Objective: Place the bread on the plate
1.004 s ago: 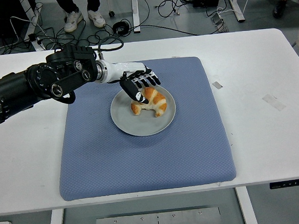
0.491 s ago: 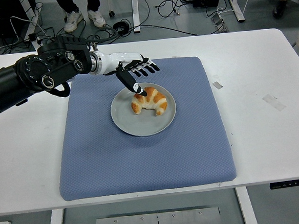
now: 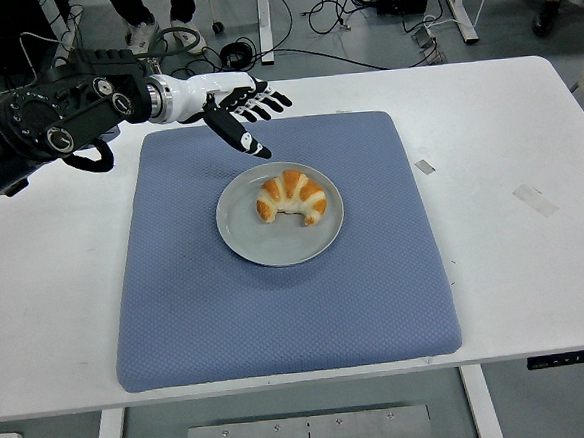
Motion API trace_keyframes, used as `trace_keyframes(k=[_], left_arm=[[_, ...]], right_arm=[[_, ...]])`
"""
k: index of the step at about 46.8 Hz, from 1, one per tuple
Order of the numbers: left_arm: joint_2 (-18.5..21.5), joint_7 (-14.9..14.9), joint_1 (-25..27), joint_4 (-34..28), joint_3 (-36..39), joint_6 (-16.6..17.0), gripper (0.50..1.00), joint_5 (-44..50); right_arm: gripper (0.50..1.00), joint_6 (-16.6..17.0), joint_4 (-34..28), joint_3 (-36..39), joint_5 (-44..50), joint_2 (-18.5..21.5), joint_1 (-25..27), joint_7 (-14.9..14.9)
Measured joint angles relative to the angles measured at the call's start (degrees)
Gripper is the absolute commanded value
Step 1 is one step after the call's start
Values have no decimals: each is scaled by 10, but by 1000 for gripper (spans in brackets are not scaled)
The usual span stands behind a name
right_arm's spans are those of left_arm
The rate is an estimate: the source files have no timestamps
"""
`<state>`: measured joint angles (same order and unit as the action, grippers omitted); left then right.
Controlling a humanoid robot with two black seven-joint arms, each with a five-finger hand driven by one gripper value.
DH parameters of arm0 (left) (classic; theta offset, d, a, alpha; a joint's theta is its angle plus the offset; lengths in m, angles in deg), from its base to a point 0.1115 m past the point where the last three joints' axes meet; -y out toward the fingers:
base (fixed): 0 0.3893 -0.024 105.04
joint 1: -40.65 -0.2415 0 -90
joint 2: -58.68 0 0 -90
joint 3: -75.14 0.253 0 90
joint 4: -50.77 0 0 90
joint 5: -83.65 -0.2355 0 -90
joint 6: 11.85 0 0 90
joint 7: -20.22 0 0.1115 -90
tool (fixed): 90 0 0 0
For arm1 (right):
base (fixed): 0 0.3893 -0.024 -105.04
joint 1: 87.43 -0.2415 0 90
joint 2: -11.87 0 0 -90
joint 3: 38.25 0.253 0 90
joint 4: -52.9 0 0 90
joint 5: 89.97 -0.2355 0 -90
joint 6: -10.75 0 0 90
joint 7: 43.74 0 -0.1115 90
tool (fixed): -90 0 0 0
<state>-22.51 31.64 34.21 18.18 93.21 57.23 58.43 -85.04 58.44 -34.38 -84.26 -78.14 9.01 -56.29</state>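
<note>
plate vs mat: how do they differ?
Shape: the plate is round, the mat roughly square with rounded corners.
Colour and surface: the plate is plain grey and smooth, the mat blue and textured.
Size: the plate is much smaller and sits wholly inside the mat.
Load: the plate holds the bread; the mat holds the plate.
Shared: both lie flat, and the left hand touches neither.
</note>
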Motion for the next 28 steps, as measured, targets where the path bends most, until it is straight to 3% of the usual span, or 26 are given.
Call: trace_keyframes(k=[28], left_arm=[[28, 0, -3, 2, -25, 3, 884, 2]], right_arm=[[1000, 0, 0, 0, 0, 0, 0, 0]])
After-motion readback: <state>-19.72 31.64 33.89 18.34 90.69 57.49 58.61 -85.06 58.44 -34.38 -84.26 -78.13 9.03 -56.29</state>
